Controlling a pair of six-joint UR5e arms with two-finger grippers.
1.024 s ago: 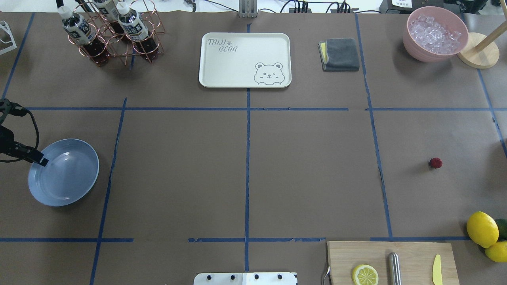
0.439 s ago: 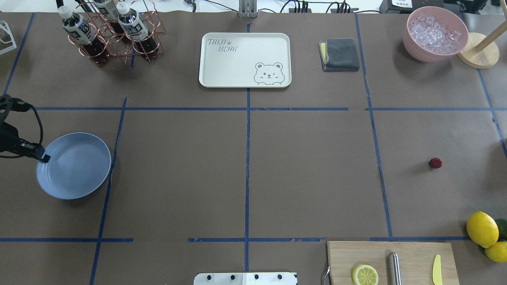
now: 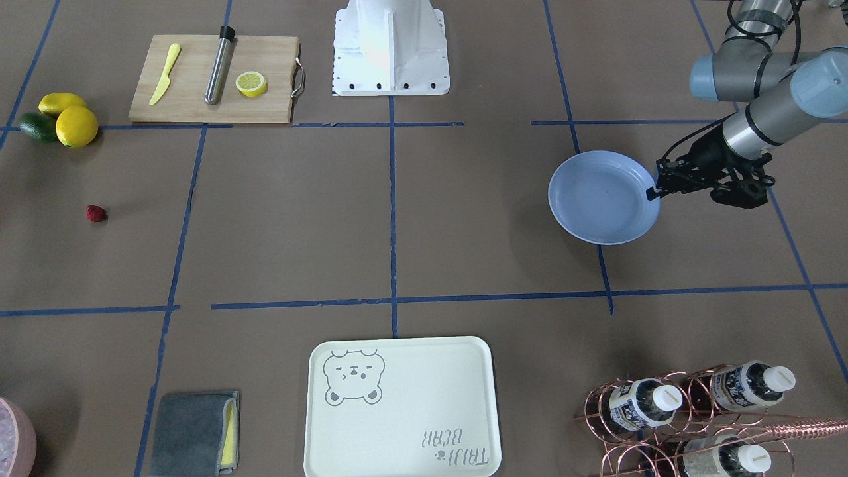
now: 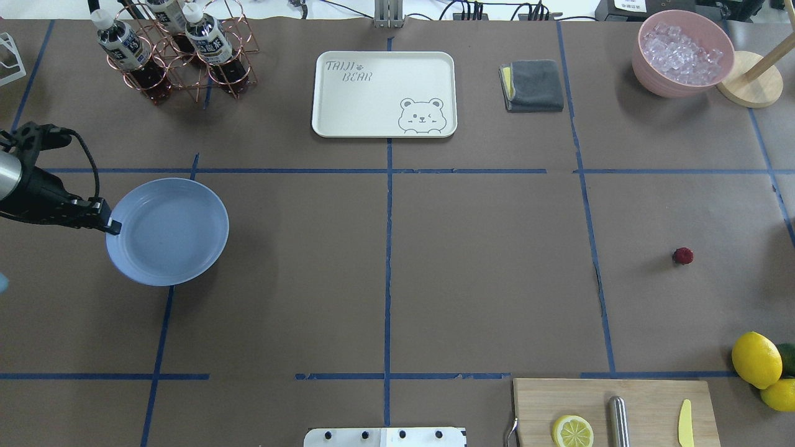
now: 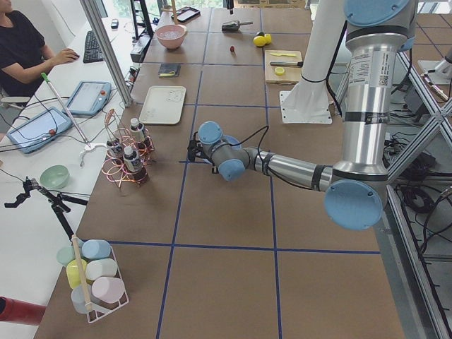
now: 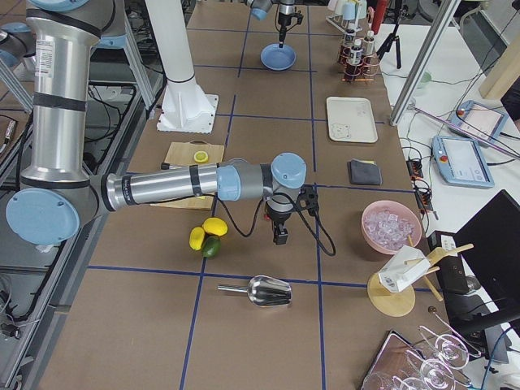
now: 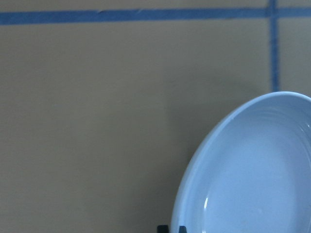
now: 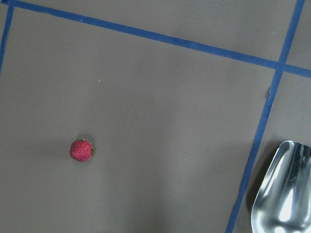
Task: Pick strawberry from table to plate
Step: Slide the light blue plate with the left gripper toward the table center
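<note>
The strawberry (image 4: 682, 256), small and dark red, lies alone on the table (image 4: 484, 279) at the right; it also shows in the front-facing view (image 3: 96, 212) and the right wrist view (image 8: 81, 150). The pale-blue plate (image 4: 166, 231) is at the left, with my left gripper (image 4: 115, 226) shut on its near-left rim. Its fingertips (image 7: 172, 228) clamp the plate's edge (image 7: 252, 170), and a shadow lies beneath the dish. My right gripper (image 6: 280, 237) hangs pointing down over the strawberry's area. It shows only in the exterior right view, and it is open.
A cream bear-print tray (image 4: 384, 93) lies at the far middle, a copper bottle rack (image 4: 180, 49) far left. A folded cloth (image 4: 533, 85) and a pink bowl of ice (image 4: 682, 53) sit far right. A cutting board (image 4: 615, 413), lemons (image 4: 756, 360) and a metal scoop (image 8: 284, 194) lie near right.
My left gripper has carried the plate to the right and a little farther from the robot, over the blue tape line. The strawberry has stayed put.
</note>
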